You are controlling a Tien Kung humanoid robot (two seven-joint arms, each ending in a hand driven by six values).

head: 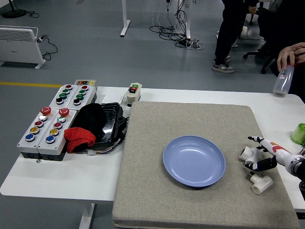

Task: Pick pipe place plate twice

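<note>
While the right hand (259,153) closes in with fingers spread and nothing held, a clumsy pinch could skid the pipe fitting away
Two white pipe fittings lie on the grey mat at about 3 o'clock of the one blue plate (194,161), which holds nothing: the upper fitting (249,153) sits between the hand's fingers, the lower fitting (259,182) just beside it and liable to be knocked; a person's hand (290,52) lifts one bottle (282,81) at 1 o'clock of the bench (57,176)

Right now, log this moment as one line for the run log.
right hand open, reaching over upper pipe fitting | lower pipe fitting untouched on mat | blue plate empty | left arm not in view
</note>
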